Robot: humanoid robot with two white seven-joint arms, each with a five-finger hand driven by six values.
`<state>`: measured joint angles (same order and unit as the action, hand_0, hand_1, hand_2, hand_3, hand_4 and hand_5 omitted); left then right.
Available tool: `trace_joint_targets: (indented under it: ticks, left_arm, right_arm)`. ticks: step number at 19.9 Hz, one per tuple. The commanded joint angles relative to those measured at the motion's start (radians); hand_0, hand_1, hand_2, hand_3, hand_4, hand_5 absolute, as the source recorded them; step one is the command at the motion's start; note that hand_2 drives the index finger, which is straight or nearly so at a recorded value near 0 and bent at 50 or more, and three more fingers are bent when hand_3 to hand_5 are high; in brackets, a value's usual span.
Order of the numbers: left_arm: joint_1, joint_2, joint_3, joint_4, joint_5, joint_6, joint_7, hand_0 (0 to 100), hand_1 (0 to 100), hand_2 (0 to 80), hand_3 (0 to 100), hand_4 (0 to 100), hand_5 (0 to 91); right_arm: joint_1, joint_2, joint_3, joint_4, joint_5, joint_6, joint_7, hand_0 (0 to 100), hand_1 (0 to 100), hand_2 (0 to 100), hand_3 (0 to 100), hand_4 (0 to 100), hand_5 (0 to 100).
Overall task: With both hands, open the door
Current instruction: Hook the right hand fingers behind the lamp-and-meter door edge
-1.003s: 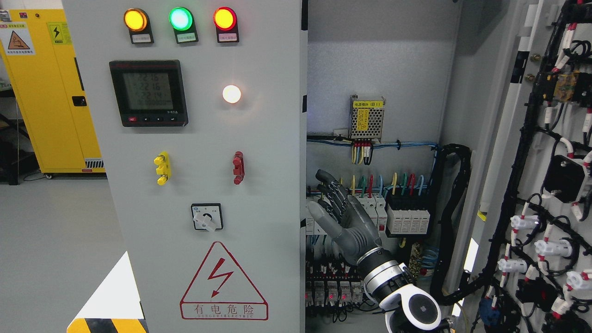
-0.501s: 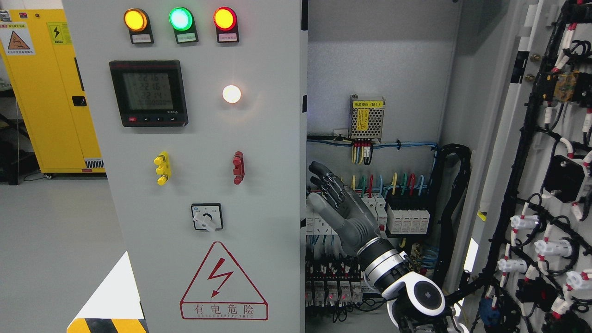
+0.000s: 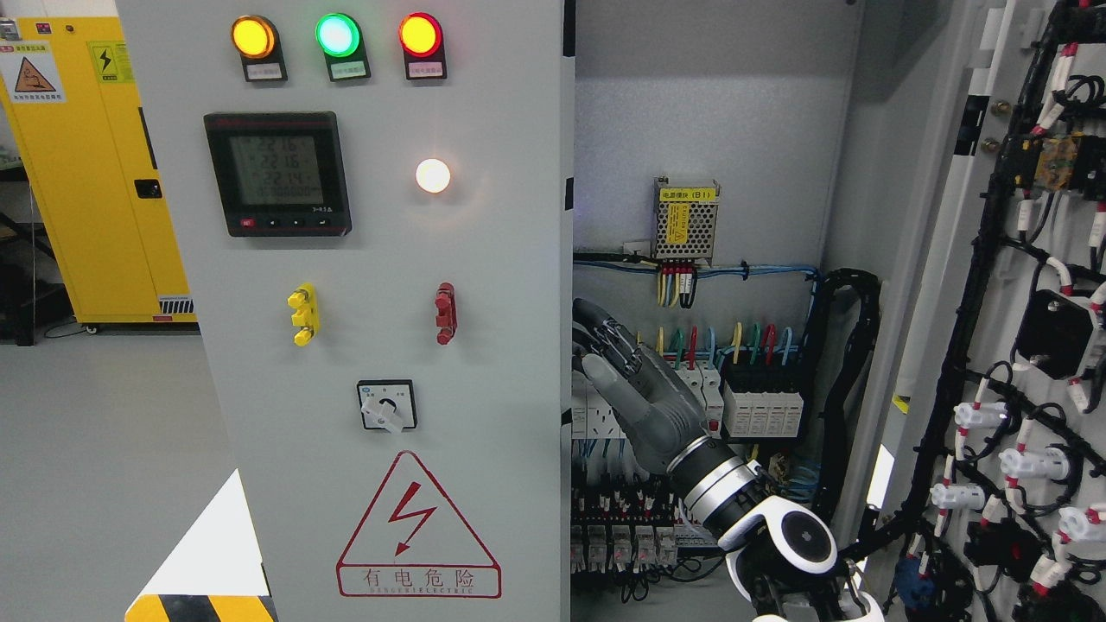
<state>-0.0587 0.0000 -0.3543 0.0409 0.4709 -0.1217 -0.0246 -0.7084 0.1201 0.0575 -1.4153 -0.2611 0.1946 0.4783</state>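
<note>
Left door (image 3: 363, 345): grey panel, closed, fills left-centre of frame. Carries 3 lamps at top (amber, green, red), digital meter (image 3: 277, 173) upper left, white lamp, yellow & red handles mid-panel, rotary switch (image 3: 386, 406), red shock-warning triangle at bottom.

Right door (image 3: 1020, 345): swung open at far right; inner face carries black wiring looms w/ white connectors.

Cabinet interior (image 3: 708, 112), centre-right: contains perforated power supply unit (image 3: 685, 220) w/ yellow label, row of breakers (image 3: 760, 406) w/ coloured wires, terminal rows lower down, black cable conduit on right wall.

Right hand (image 3: 635, 380): arm enters from lower right; fingers extended & close together, holding nothing, fingertips at the left door's right edge, in front of breakers. Contact w/ edge unclear.

Yellow cabinet (image 3: 95, 173): upper left of frame, background.
</note>
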Motion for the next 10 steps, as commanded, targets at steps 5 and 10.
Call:
trace_joint_targets:
  ticks: [5,10]
  left_arm:
    - [-0.009,-0.017,0.000,0.001,0.000,0.000,0.002,12,56,0.0,0,0,0.0]
    - [-0.010,-0.017,0.000,0.001,0.000,0.000,0.002,12,56,0.0,0,0,0.0]
  right_arm:
    - [-0.040,-0.005,-0.051,0.090,-0.009,0.000,0.105,0,50,4,0,0,0]
    - [-0.062,-0.005,-0.053,0.127,-0.010,0.000,0.137,0,50,4,0,0,0]
